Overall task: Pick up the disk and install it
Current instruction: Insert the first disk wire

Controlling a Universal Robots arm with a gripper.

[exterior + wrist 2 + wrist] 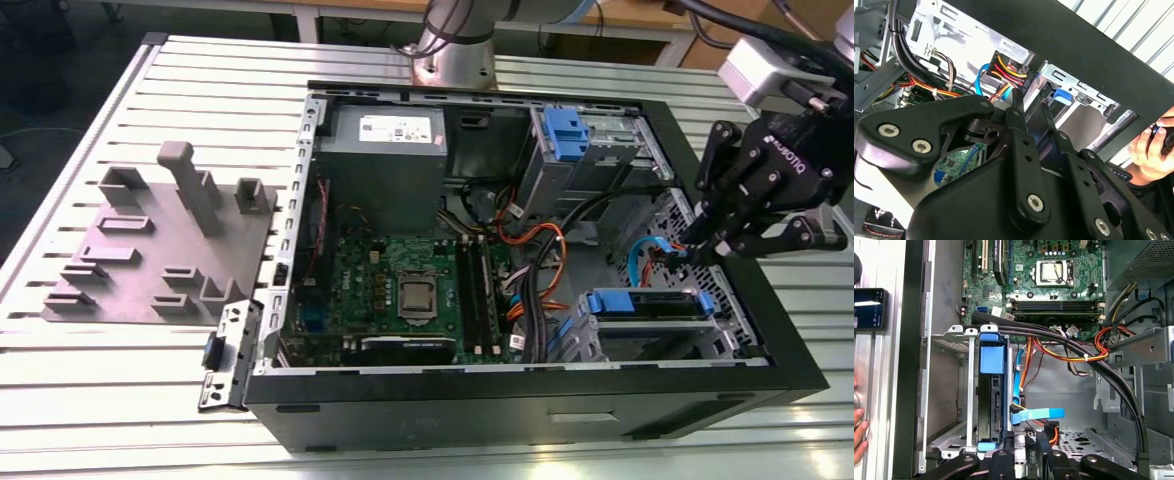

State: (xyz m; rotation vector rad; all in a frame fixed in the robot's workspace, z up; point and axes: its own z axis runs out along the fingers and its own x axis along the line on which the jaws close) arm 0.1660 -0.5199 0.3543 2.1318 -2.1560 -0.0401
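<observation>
Table: slatted metal top [107, 90] carrying an open black computer case [534, 405], which lies on its side.
Jaws: my gripper [691, 248] hangs over the case's side on the exterior view's right, just inside the rim. It is partly open, and I see nothing between the tips in both wrist views [1034, 442] [1031, 112].
Disk: not in my grasp. The disk [990, 405] stands on edge in the metal drive cage [949, 390], with its blue bracket at the top and bottom ends. It is near my tips, off to one side, and apart from them.
Disk in the exterior view: it [650, 302] lies in the case's near corner, lower than my gripper and toward the exterior view's left of it.
Nearest clutter: a blue flat cable [1036, 414] runs just beside the disk, between it and my tips, among orange wires.
Open room: bare grey case floor [1064, 390] lies beyond the blue flat cable.
Overhead obstacle: a black cable bundle [1054, 337] crosses the bay above the cage.
Edges: the black case wall [911, 365] runs just past the cage, and a person's hand [859, 435] rests outside it.
Further in: the motherboard [1054, 285] lies beyond the bundle.
Far end: a grey metal box [387, 135] and a small blue latch [565, 135].
Outside the case: a grey fixture plate [160, 250] sits on the table, well apart on the exterior view's left.
</observation>
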